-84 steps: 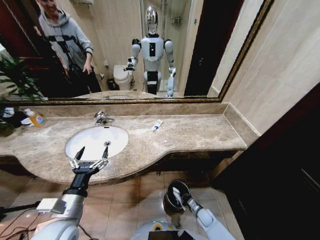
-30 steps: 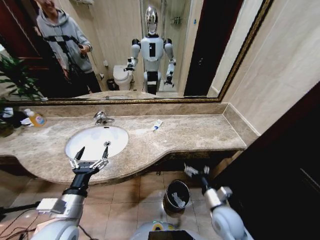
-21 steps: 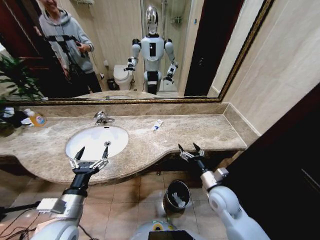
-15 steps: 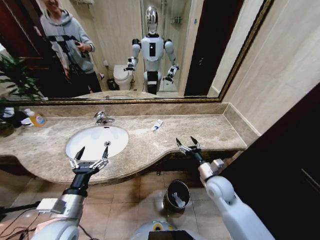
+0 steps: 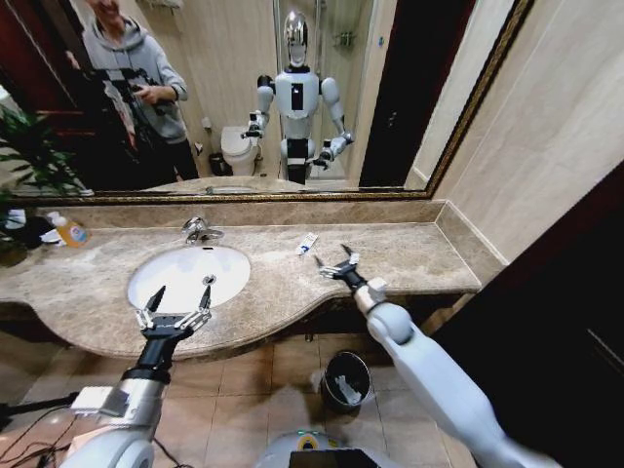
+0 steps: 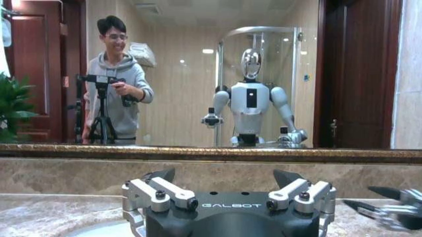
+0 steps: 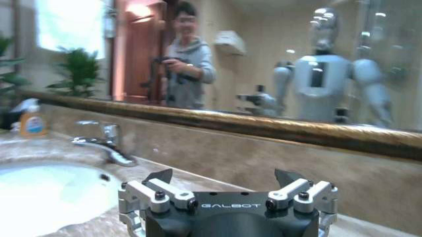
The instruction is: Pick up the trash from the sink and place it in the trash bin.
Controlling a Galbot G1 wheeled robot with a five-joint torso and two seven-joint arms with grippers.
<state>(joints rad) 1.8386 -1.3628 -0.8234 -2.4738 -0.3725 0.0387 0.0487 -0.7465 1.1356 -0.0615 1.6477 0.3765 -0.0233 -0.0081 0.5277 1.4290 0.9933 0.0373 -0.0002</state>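
Black, metal-rimmed trash bin point(image 5: 345, 379) stands on the floor beneath the right arm, a white item inside. Left claw point(image 5: 175, 301) hovers spread and empty at the near edge of the sink point(image 5: 187, 276). Right claw point(image 5: 334, 260), also spread and empty, hangs over the marble worktop point(image 5: 409, 255), a small white tube point(image 5: 306, 244) just beyond it.

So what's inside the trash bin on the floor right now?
The trash bin holds at least one pale piece of trash against its dark inside; its near wall hides whatever lies deeper.

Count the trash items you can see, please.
2: a tube on the counter right of the sink, and white trash in the bin. More may be hidden there.
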